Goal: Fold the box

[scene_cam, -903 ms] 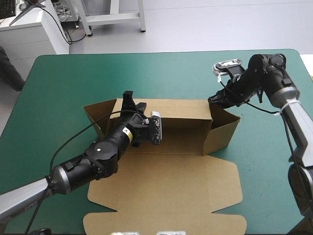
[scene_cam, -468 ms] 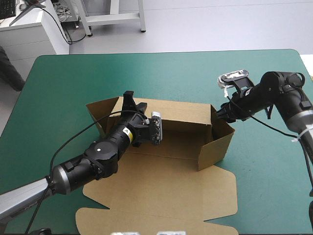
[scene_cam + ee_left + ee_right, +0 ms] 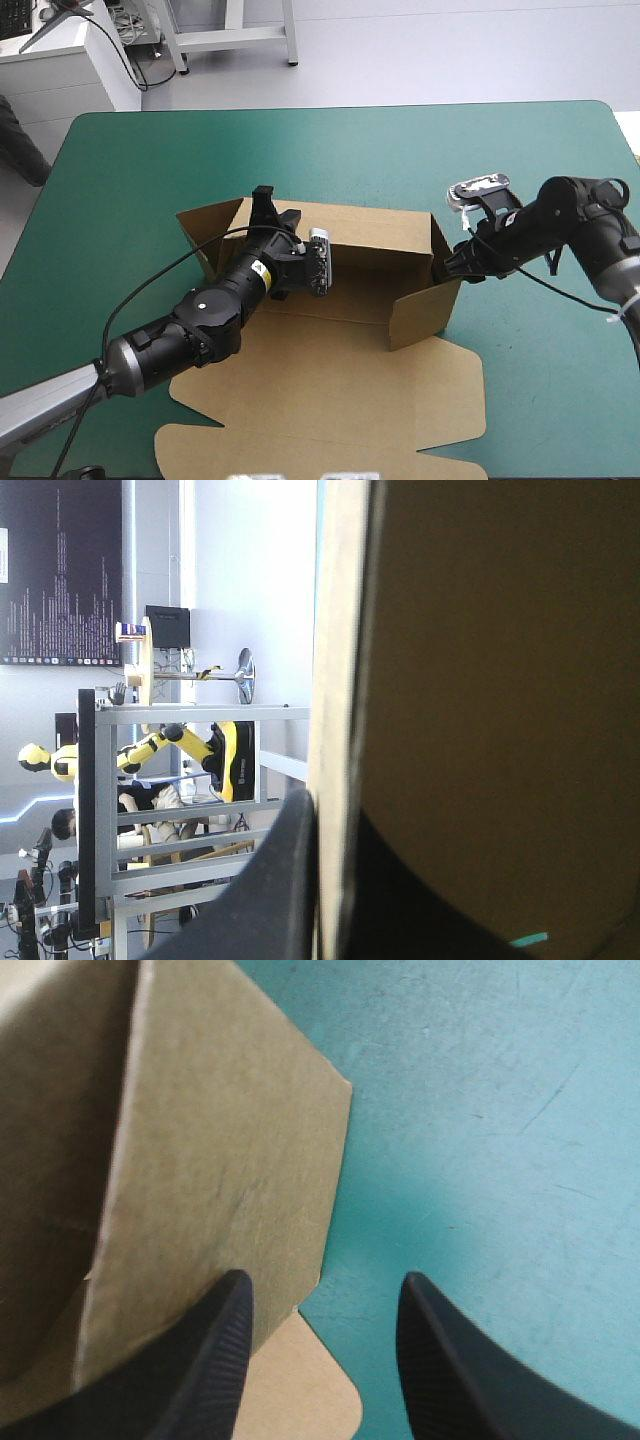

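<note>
The brown box (image 3: pixel 370 300) sits near the middle of the table (image 3: pixel 150 160), half raised. Its back wall stands, the side wall on the right is swung inward, and the lid lies flat toward the near edge, where its last strip is cut off from view. The left hand (image 3: pixel 264 203) is at the back wall near its left end, and from above the wrist and the board hide most of it. Its own camera shows it pinching the box: the wall's pale edge runs down between the two black fingers (image 3: pixel 285 880), which are pressed all but together on it. The board blocks everything past them on one side, so the inside of the box cannot be seen there. The right hand (image 3: pixel 447 266) is at the outside of the right side wall, hard to make out from above. Seen close it is spread, one finger (image 3: pixel 220 1360) in front of the wall and the other over the bare teal-green cover (image 3: pixel 500 1110). Whether it touches the board cannot be told.
</note>
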Robot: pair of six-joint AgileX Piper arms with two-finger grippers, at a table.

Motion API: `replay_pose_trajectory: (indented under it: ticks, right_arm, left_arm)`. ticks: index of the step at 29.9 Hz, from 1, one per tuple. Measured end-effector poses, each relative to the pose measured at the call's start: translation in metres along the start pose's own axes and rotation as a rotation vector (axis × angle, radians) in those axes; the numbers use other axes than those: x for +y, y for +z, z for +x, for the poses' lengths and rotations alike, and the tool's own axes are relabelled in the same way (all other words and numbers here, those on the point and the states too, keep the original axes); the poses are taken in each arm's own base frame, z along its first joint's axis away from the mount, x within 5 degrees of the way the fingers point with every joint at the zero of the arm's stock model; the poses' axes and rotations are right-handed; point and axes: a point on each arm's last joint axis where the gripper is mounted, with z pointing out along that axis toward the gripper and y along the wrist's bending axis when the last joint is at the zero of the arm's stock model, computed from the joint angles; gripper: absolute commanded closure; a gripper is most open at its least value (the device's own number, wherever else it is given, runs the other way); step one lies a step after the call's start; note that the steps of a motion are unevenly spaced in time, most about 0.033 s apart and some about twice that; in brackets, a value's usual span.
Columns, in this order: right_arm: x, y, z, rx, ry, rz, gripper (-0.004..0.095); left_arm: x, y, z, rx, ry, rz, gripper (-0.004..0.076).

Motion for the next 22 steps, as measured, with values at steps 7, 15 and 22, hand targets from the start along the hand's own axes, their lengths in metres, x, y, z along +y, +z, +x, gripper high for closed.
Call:
replay_pose_trajectory:
  ticks: [7, 15, 22]
  right_arm:
    - [0.018, -0.007, 0.029, -0.139, -0.032, -0.078, 0.0493]
    - [0.031, -0.016, 0.051, -0.224, -0.051, -0.121, 0.0493]
    - [0.037, -0.013, 0.057, -0.266, -0.039, -0.174, 0.0494]
  left_arm:
    - [0.0, 0.0, 0.0, -0.003, 0.001, 0.0, 0.0732]
    - [0.0, 0.0, -0.001, -0.01, 0.004, 0.0, 0.0732]
    - [0.0, 0.0, -0.001, -0.014, 0.004, 0.001, 0.0732]
